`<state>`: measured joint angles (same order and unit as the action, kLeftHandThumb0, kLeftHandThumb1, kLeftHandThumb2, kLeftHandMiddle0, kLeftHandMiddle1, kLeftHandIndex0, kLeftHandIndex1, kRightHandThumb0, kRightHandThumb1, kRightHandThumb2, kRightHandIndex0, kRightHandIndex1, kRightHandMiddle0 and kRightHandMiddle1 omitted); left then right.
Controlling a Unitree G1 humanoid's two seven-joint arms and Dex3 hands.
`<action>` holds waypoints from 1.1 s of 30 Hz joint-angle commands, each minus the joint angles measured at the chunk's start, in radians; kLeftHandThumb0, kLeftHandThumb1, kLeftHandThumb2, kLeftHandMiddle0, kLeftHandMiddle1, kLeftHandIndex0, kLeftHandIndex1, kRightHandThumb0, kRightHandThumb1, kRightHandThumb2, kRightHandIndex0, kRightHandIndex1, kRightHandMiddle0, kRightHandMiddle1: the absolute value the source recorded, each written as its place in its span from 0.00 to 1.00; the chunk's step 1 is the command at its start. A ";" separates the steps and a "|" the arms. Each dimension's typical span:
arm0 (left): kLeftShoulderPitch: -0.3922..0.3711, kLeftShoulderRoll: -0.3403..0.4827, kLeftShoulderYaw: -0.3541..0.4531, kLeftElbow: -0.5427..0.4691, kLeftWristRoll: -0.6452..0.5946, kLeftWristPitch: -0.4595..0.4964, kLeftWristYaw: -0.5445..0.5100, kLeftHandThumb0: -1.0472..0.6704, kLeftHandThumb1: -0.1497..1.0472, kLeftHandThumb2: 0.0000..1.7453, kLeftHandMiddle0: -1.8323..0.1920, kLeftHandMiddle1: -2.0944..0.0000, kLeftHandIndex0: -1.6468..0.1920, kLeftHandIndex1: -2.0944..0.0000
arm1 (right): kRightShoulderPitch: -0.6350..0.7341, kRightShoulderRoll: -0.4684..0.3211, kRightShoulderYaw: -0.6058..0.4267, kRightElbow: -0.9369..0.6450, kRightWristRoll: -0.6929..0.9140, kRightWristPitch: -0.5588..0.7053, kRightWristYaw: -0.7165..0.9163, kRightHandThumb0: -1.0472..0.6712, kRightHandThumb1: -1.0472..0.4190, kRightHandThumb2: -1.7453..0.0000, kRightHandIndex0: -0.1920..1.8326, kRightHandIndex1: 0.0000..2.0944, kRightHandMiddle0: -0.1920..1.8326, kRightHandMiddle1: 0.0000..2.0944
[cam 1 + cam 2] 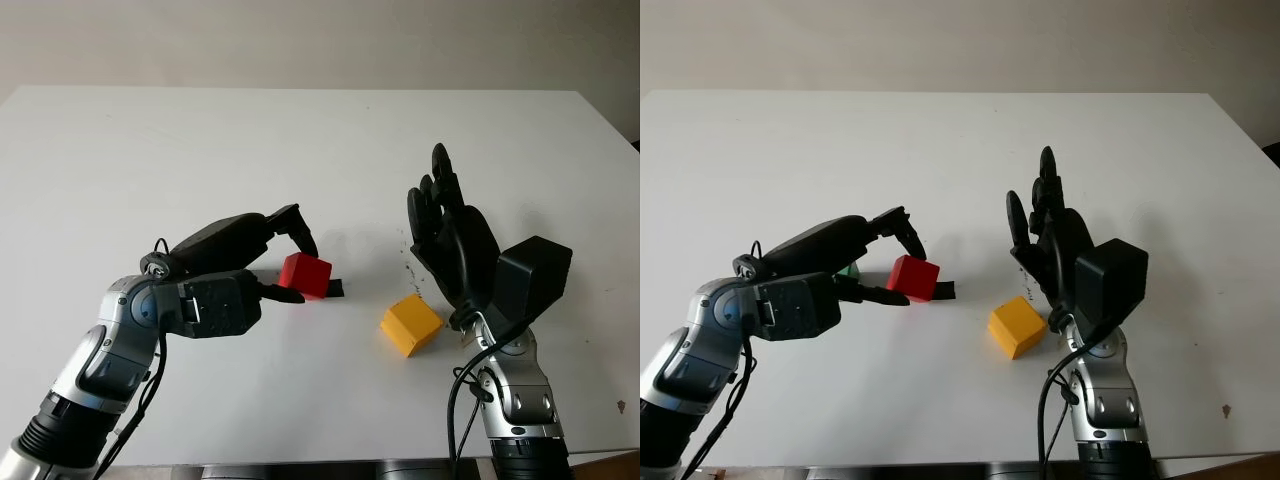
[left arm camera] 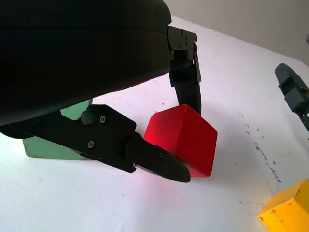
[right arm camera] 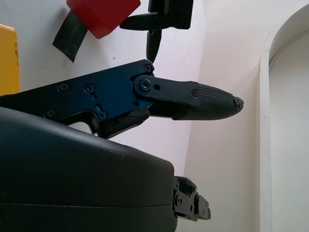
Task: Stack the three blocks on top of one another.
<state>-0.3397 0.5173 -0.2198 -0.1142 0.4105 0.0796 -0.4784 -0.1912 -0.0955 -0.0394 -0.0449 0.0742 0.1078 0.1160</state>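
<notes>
A red block [image 1: 310,278] is held above the white table [image 1: 200,150] left of centre. My left hand [image 1: 299,274] is shut on it, one finger [image 2: 186,79] against its far top edge and the thumb [image 2: 154,159] against its near side. A green block [image 2: 46,145] stands just behind that hand, mostly hidden by it. A yellow block [image 1: 410,324] lies right of the red one. My right hand [image 1: 436,190] is open, raised upright above the table just right of the yellow block.
A short black strip [image 1: 336,290] lies on the table at the red block's right side. The table's back edge [image 1: 300,90] meets a plain wall, and its right edge [image 1: 610,130] is well to the right of the right arm.
</notes>
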 commanded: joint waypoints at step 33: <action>-0.008 -0.046 -0.050 0.053 0.114 -0.034 0.071 0.32 1.00 0.08 0.90 0.98 0.91 0.65 | 0.006 -0.009 -0.010 -0.023 0.000 -0.003 -0.001 0.20 0.00 0.70 0.00 0.00 0.00 0.00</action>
<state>-0.3382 0.4675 -0.2671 -0.0430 0.5273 0.0481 -0.4015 -0.1856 -0.0965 -0.0425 -0.0475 0.0730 0.1060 0.1157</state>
